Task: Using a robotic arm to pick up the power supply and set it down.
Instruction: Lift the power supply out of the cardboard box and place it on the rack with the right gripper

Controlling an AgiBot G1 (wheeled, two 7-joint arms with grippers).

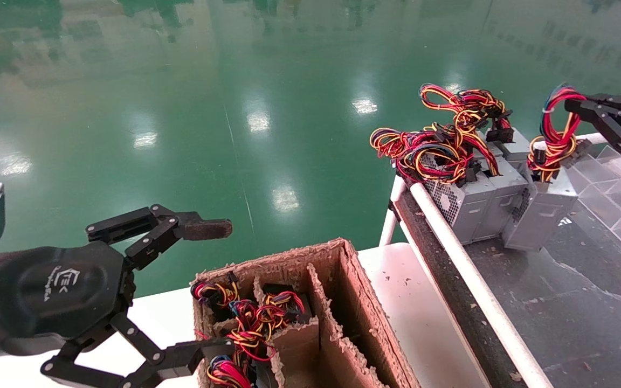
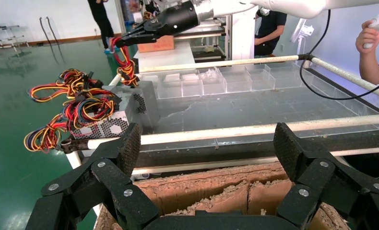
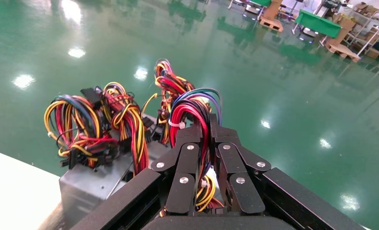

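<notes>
My right claw (image 1: 585, 110) is pinched on the wire bundle (image 3: 190, 112) of the power supply (image 1: 539, 213), which stands tilted on the conveyor (image 1: 558, 302), touching the last of the grey supplies (image 1: 469, 202) lined up there. I judge the pickup done and the set-down nearly finished; only the release is left. My left claw (image 1: 211, 291) hangs spread above the cardboard box (image 1: 310, 323), well clear of that row.
</notes>
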